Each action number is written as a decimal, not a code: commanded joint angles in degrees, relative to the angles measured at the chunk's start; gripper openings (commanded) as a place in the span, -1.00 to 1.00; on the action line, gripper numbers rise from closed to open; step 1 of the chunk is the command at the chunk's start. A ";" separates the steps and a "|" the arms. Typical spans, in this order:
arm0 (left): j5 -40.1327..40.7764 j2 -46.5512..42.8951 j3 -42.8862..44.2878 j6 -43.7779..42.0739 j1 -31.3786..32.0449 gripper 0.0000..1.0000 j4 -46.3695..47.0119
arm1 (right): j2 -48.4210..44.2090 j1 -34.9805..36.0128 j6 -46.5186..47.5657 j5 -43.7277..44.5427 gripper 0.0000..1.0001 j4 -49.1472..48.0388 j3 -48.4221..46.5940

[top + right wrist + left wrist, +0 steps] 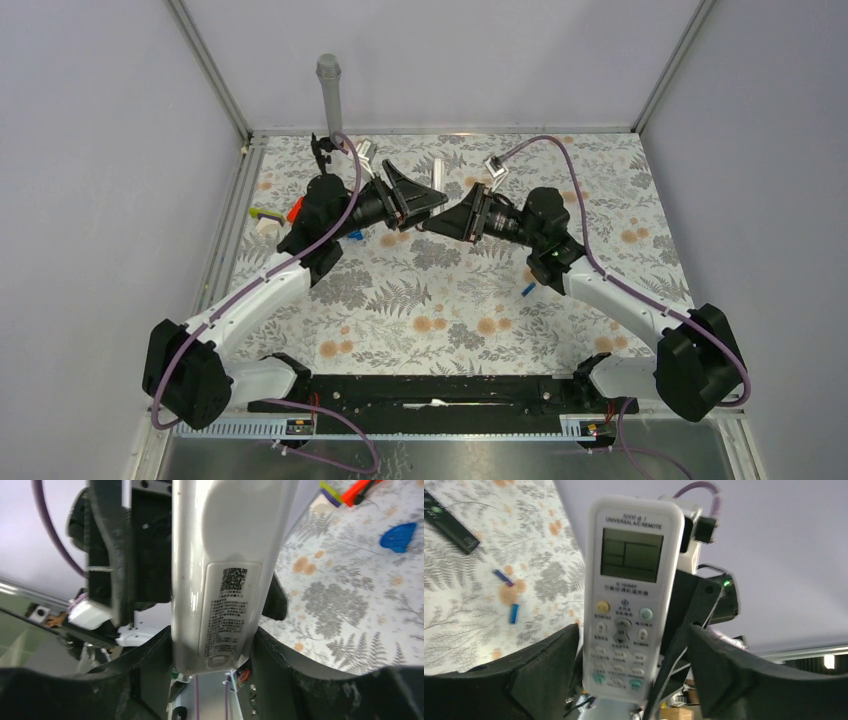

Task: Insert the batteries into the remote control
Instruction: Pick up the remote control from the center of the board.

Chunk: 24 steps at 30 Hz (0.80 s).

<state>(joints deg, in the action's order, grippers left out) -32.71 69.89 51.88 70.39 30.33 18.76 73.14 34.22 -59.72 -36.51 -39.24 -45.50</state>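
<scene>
Inside open left pincer [632, 630], touching neither jaw: remote [629, 555]; right pincer [212, 635] clamps it.

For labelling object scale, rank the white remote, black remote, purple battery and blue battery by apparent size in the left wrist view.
1. white remote, closest to the camera.
2. black remote, cut by the frame edge.
3. purple battery and blue battery: look alike, not ranked.
</scene>
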 commanded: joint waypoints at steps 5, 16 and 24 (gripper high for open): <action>12.03 -1.25 13.25 -20.66 0.00 0.94 -31.01 | 0.89 4.28 35.54 9.61 -0.45 33.91 -11.91; 18.26 6.44 21.59 -25.74 -0.09 0.62 -45.57 | 6.10 9.31 51.63 23.72 -0.42 44.91 -17.78; 17.80 8.81 21.83 -24.63 -0.31 -0.05 -45.44 | 7.74 9.55 53.62 23.81 -0.42 43.86 -18.58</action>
<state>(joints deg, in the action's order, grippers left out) -15.81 78.59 71.42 45.98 30.41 -27.83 80.36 43.24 -9.23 -13.93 6.20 -61.08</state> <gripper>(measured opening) 0.503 0.598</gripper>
